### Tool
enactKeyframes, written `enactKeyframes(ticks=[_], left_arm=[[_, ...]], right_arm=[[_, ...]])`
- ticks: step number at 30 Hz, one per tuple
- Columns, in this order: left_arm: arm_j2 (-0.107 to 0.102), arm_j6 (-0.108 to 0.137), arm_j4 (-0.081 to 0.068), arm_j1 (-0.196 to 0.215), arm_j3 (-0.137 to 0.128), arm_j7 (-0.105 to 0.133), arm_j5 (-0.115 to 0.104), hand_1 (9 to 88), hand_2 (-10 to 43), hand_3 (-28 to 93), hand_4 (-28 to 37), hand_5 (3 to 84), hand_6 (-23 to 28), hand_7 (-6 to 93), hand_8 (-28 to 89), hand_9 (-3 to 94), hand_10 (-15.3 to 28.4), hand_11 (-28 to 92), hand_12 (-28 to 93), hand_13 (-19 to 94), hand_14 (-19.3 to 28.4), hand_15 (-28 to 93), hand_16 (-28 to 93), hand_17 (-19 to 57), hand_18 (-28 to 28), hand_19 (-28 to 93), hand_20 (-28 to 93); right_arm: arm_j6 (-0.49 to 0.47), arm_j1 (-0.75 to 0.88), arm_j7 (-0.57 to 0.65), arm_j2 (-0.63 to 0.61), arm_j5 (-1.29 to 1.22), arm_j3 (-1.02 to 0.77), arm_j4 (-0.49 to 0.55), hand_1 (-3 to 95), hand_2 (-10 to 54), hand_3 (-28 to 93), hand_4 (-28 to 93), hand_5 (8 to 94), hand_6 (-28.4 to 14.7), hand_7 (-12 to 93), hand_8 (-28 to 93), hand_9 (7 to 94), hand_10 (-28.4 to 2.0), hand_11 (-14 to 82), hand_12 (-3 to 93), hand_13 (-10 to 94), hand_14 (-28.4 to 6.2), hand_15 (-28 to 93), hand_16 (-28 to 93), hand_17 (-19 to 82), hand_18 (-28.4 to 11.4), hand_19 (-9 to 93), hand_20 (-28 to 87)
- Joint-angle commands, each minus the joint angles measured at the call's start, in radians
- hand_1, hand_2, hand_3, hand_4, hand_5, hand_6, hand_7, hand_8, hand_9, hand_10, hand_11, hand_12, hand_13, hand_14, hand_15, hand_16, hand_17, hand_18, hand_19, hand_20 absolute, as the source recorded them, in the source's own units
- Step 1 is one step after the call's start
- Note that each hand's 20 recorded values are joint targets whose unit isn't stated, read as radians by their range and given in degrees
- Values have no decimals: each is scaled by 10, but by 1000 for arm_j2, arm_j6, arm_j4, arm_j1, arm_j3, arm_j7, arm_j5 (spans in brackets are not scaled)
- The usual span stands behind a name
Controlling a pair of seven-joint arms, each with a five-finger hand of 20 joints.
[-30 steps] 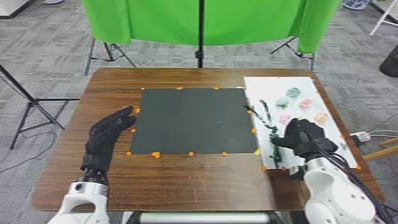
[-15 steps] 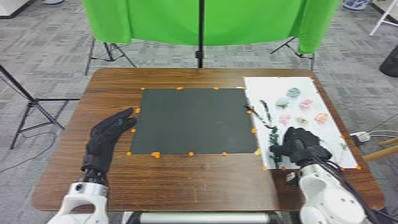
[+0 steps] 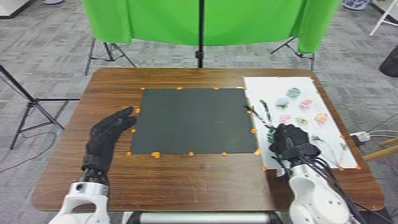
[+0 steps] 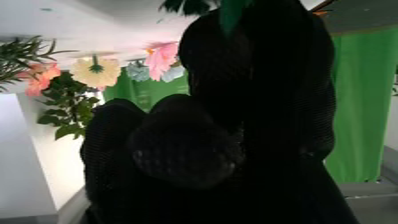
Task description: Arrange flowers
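Nearest, the left hand (image 3: 108,131) waits at the left of the dark mat (image 3: 194,122), fingers straight and held close together. Right hand (image 3: 293,141): over the near part of the white sheet (image 3: 265,85). Whether it pinches a stem or is merely above one, I cannot tell. Green leaf tips (image 4: 233,14) show close by it in the wrist view.

The task's greenery lies at that hand's left: a leafy sprig (image 3: 271,132) just beside it, a slim dark stem (image 3: 265,106) farther on. Just beyond the hand are a pink flower (image 3: 285,118), a cream flower (image 3: 302,120) and a peach flower (image 3: 321,118); farther off, a second pink bloom (image 3: 306,103) and blue-green blooms (image 3: 293,92).

Assessment: the step in hand appears to be taking up a stem, with the arrangement at its start. Next move calls for a gentle lift clear of neighbouring greenery, then carriage leftward to the mat. Possible fault: tangled leaves dragging a second sprig along
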State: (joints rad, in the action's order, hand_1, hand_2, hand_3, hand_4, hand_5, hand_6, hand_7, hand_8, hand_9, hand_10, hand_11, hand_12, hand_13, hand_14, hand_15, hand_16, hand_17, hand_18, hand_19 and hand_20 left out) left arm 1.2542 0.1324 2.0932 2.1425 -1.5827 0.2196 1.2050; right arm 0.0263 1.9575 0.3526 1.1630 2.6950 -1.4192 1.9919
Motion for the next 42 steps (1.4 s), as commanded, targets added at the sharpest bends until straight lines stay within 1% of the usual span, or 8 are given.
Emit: enactKeyframes(ticks=[1, 15, 23, 26, 30, 32, 33, 42], left_arm=[[-2, 12, -7, 0, 1, 11, -9, 296, -18, 617, -185, 488, 39, 132, -57, 453, 137, 216, 158, 354, 161, 168, 31, 59, 128, 87, 213], [-69, 44, -69, -44, -9, 60, -124, 289, -18, 625, -188, 490, 39, 132, -58, 455, 138, 219, 157, 356, 162, 171, 29, 60, 129, 89, 213], [-117, 149, -192, -95, 0, 132, -193, 212, 27, 652, -265, 480, 34, 105, -64, 434, 133, 163, 132, 322, 136, 90, 18, 83, 109, 42, 197], [-127, 175, -215, -105, 7, 137, -225, 187, 51, 654, -278, 478, 33, 97, -64, 435, 132, 155, 129, 315, 128, 85, 12, 88, 103, 30, 196], [-132, 181, -221, -110, 19, 142, -251, 174, 69, 651, -282, 476, 33, 93, -63, 435, 131, 153, 129, 314, 125, 86, 8, 89, 99, 23, 199], [-131, 187, -220, -110, 25, 144, -257, 170, 68, 656, -282, 475, 32, 94, -63, 434, 130, 152, 129, 314, 125, 87, 8, 89, 99, 23, 200], [-131, 189, -218, -108, 26, 145, -258, 169, 66, 659, -282, 475, 32, 94, -63, 434, 130, 153, 129, 314, 125, 87, 8, 89, 98, 23, 200], [-137, 182, -216, -127, 48, 150, -251, 167, 52, 667, -283, 472, 32, 94, -63, 431, 130, 151, 128, 313, 125, 86, 7, 88, 97, 21, 199]], right_arm=[[44, 17, 11, -7, -69, -19, 6, 865, -95, -258, 598, 818, -29, 284, 264, 914, -116, 415, 269, 937, -3, 641, 214, 756, -51, 932, 394], [85, -110, 15, 7, -260, 69, 132, 847, -95, -217, 607, 807, -30, 313, 264, 908, -120, 444, 247, 937, 1, 658, 206, 760, -51, 932, 424], [32, -324, 30, 148, -422, 274, 19, 828, -95, -167, 579, 804, -31, 324, 253, 906, -120, 452, 240, 937, 1, 659, 206, 761, -51, 932, 429], [8, -395, 30, 210, -462, 336, -49, 819, -95, -143, 565, 801, -32, 331, 249, 906, -120, 453, 239, 937, 1, 660, 206, 762, -51, 932, 433], [-15, -455, 50, 269, -502, 393, -121, 812, -95, -123, 556, 799, -31, 337, 244, 905, -120, 456, 239, 937, 1, 662, 206, 763, -52, 932, 442], [-23, -476, 51, 285, -495, 420, -157, 633, -95, 405, 154, 794, -32, 352, 232, 903, -119, 460, 236, 937, 1, 664, 206, 764, -53, 932, 447], [-29, -487, 67, 299, -517, 431, -175, 603, -95, 492, 87, 795, -32, 352, 231, 903, -120, 461, 236, 937, 1, 664, 206, 764, -53, 932, 448], [-52, -503, 85, 350, -526, 480, -253, 592, -95, 532, 55, 782, -33, 377, 222, 902, -120, 465, 236, 937, 2, 667, 206, 765, -52, 932, 454]])
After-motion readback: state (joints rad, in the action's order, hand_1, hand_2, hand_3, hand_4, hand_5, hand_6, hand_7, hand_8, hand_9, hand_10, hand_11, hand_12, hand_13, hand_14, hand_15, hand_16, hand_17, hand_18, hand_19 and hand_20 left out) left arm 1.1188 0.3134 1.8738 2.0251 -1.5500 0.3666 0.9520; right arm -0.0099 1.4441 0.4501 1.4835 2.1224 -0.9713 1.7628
